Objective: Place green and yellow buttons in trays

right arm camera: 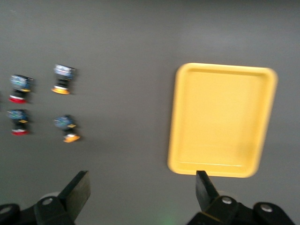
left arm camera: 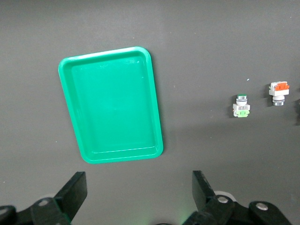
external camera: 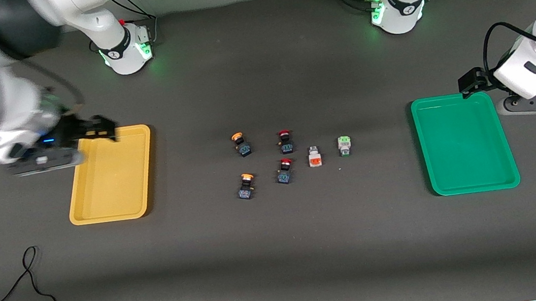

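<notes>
On the dark worktop (external camera: 280, 251), the yellow tray (external camera: 112, 175) and green tray (external camera: 465, 149) sit at opposite ends, empty. Right tool (external camera: 101, 129) hovers over the yellow tray's corner, spread; left tool (left arm camera: 139, 194) hangs spread beside the green tray. Yellow-capped buttons (external camera: 241, 144) (external camera: 246, 186) lie mid-worktop, toward the right arm; the green button (external camera: 344, 145) is toward the left.

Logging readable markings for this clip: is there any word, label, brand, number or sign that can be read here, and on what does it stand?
None can be read.
Round emblems on the black bands of the right arm's base and the left arm's base: too small to make out.
Blue bodies of the yellow-capped buttons and red-capped buttons: light marks, unreadable.
Yellow tray and green tray: no markings.
</notes>
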Motion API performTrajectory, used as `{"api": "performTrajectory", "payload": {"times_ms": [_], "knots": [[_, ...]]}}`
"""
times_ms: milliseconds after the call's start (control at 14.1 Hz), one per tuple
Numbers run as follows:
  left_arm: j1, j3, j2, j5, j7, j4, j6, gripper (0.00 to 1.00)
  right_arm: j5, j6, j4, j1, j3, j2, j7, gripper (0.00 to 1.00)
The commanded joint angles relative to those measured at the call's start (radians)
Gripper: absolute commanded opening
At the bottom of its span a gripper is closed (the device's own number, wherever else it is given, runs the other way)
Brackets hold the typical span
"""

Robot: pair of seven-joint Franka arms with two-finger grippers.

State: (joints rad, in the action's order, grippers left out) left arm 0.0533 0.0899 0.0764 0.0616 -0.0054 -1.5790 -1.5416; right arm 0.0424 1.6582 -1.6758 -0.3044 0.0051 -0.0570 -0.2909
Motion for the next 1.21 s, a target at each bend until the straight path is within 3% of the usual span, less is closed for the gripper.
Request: {"api": "performTrajectory", "payload": {"times_ms": [0, 284, 498, 711, 853, 996, 1138], "knots": [[0.055, 0.013, 0.048, -0.009, -0.120, 0.066, 0.002, 0.99, 0.021, 0.118, -0.044, -0.160, -0.011, -0.039, -0.202, 1.00], [0.092, 0.062, 0.134, -0.057, -0.223, 0.085, -0.043, 0.99, 0.011, 0.198, -0.044, -0.376, -0.011, -0.090, -0.462, 1.00], [0.114, 0.070, 0.158, -0.058, -0.226, -0.031, -0.125, 0.99, 0.005, 0.245, -0.094, -0.410, -0.011, -0.084, -0.482, 1.00], [0.184, 0.070, 0.158, -0.058, -0.309, -0.188, -0.274, 0.99, -0.016, 0.447, -0.264, -0.412, -0.011, -0.072, -0.481, 1.00], [0.217, 0.070, 0.178, -0.060, -0.323, -0.264, -0.380, 0.99, -0.050, 0.662, -0.407, -0.412, -0.011, -0.086, -0.481, 1.00], [0.264, 0.070, 0.221, -0.065, -0.323, -0.341, -0.512, 0.99, -0.052, 0.855, -0.491, -0.413, -0.011, -0.147, -0.476, 1.00], [0.289, 0.070, 0.282, -0.065, -0.323, -0.396, -0.636, 0.99, -0.097, 0.975, -0.495, -0.439, -0.013, -0.260, -0.481, 1.00]]}}
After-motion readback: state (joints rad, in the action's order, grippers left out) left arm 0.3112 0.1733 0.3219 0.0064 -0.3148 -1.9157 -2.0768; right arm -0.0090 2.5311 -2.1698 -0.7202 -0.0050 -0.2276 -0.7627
